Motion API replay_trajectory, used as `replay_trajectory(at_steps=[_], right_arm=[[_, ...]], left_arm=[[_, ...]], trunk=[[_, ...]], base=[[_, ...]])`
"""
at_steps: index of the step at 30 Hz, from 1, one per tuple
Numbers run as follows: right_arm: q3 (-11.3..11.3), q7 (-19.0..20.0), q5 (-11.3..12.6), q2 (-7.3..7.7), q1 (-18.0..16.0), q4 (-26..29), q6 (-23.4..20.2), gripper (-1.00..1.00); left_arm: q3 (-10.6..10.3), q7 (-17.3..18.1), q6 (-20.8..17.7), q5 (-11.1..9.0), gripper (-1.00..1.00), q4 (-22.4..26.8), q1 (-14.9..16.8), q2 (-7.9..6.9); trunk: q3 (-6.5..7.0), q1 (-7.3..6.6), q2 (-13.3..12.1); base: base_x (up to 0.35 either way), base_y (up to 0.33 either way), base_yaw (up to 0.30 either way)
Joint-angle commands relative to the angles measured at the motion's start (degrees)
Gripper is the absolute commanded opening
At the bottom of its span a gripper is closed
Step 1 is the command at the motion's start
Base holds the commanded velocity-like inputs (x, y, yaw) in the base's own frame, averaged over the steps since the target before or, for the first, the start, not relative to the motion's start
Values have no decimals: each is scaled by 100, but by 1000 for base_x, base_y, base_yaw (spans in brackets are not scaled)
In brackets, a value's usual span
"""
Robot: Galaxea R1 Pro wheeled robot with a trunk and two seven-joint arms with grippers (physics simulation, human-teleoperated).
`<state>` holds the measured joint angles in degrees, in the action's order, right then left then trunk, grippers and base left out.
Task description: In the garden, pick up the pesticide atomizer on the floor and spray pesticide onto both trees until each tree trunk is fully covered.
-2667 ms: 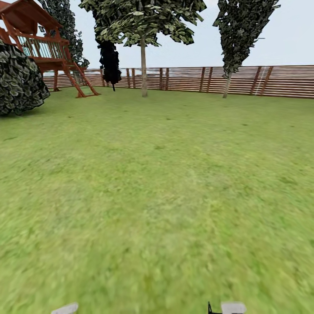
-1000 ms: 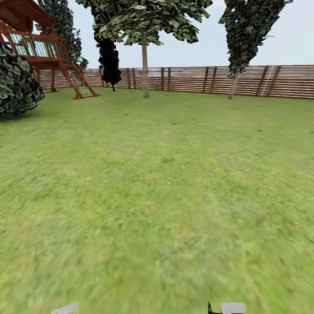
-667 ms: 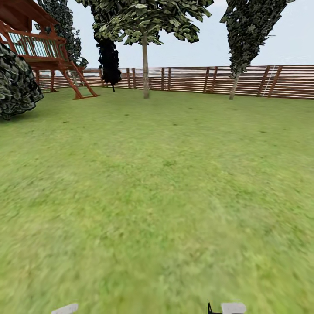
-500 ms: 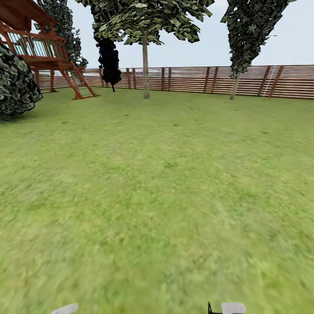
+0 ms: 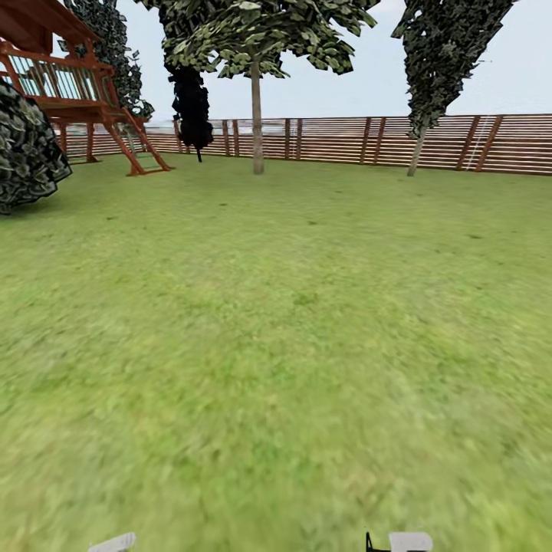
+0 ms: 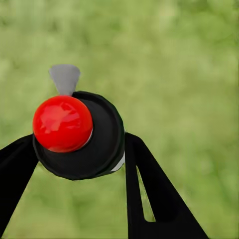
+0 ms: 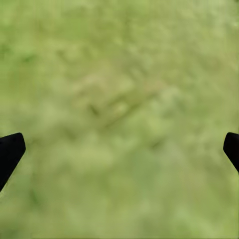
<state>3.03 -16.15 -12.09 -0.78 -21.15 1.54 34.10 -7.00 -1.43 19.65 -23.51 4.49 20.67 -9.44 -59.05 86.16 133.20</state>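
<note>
A robot crosses the garden lawn with the sprayer clenched in its left claw, the red-capped black head wedged between the two dark fingers and its grey nozzle pointing out over the grass. The right claw hangs released, holding nothing. The nearest bare-trunked tree stands well ahead by the slatted fence, another tree farther right. Sprayed from this far off, the mist would likely fall short of either trunk; a jolt in transit could also slip the bottle in its grip.
</note>
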Motion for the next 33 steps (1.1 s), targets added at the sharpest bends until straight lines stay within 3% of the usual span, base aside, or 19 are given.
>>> replay_trajectory(at_steps=[1, 33], right_arm=[[31, -38, -60, -2, -3, -6, 9, 100], [31, -38, -59, -2, -3, -5, 9, 100]], left_arm=[[-48, -15, 17, -37, -100, -1, 0, 1], [-52, -15, 13, -39, -100, -5, -1, 4]], trunk=[[-5, 3, 2], [-5, 3, 2]], base=[[339, 96, 0], [339, 96, 0]])
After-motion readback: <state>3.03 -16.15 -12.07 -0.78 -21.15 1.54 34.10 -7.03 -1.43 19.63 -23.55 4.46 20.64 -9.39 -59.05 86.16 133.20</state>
